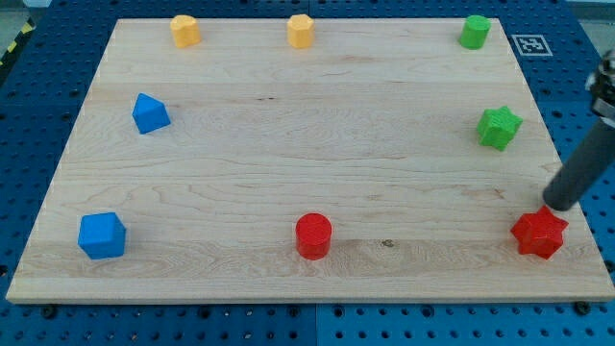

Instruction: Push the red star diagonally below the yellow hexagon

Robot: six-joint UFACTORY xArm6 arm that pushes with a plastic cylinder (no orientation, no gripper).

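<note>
- At the board's lower right corner lies the red star, far down and right of the yellow hexagon at the top edge.
- The tip sits just above the star, touching or nearly so; there is no claw to part or close, only a plain rod.
- A red cylinder stands well left of the star; a green star lies above it.

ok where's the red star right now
The red star sits in the board's bottom right corner of the view, below the green star, with my tip just above it.
</note>
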